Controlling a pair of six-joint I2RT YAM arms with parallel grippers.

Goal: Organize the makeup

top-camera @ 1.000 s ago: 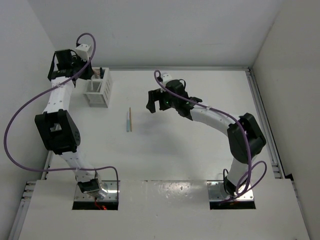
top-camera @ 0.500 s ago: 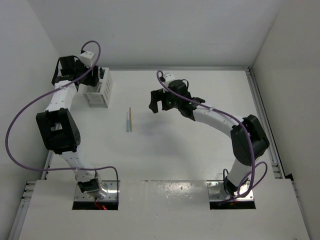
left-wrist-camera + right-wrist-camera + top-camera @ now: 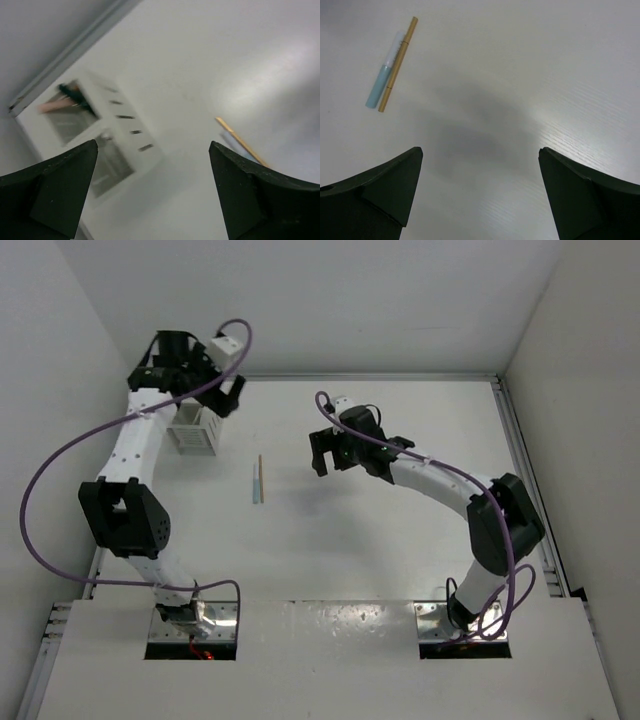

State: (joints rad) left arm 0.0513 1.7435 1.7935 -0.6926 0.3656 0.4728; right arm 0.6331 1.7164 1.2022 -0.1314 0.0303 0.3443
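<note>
Two makeup sticks lie side by side on the table, a tan one (image 3: 261, 473) (image 3: 397, 64) and a pale blue one (image 3: 256, 486) (image 3: 382, 84). In the left wrist view the tan stick (image 3: 241, 142) shows near the right finger. A pink stick (image 3: 54, 105) and a black one (image 3: 74, 94) rest in the far compartment of the white slotted rack (image 3: 195, 430) (image 3: 131, 150). My left gripper (image 3: 228, 398) (image 3: 152, 146) hangs open and empty above the rack's right side. To the right of the two sticks, my right gripper (image 3: 322, 462) (image 3: 480, 150) is open and empty.
The rack stands at the table's back left corner, close to the left wall. A raised rail (image 3: 520, 430) runs along the right edge of the table. The back wall (image 3: 350, 300) rises just behind the rack.
My left gripper has opened and swung right and up, from the rack's far-left side to above its right side. The right gripper has drifted slightly right. The two sticks have not moved.
</note>
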